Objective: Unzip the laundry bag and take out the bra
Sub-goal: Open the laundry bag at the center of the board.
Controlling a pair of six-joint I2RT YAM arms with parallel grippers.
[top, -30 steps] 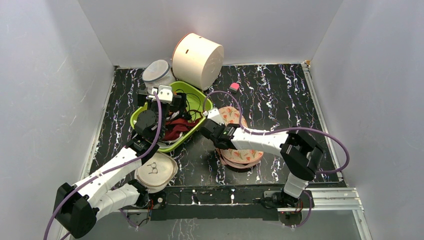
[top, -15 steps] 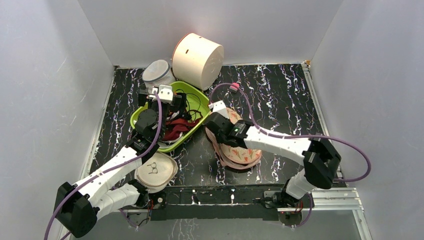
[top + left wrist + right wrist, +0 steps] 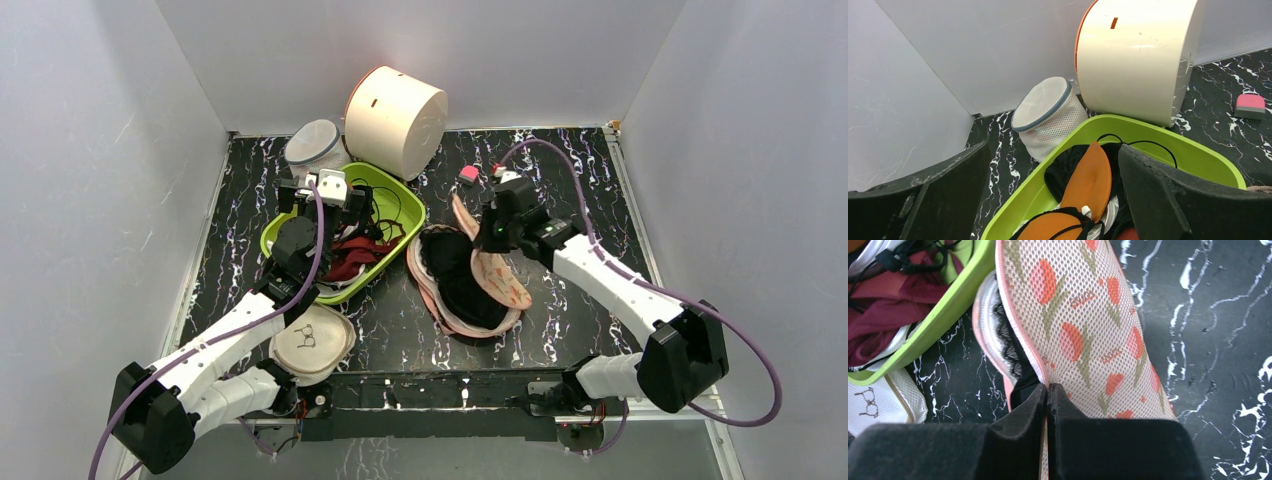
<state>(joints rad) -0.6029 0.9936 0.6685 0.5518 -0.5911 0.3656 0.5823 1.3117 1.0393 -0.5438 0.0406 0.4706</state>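
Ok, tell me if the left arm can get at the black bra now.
Probably yes: the right gripper holds the laundry bag open, baring the bra, and the left gripper, jaws open, hovers over the green basin beside it.

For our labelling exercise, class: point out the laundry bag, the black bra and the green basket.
laundry bag [image 3: 1083,325], right wrist view, printed mesh flap.
black bra [image 3: 458,272], top view, cup inside bag.
green basket [image 3: 345,293], top view, near rim.

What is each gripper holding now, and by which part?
The right gripper pinches the laundry bag by the pink-trimmed edge of its lifted flap. The left gripper is open and holds nothing.
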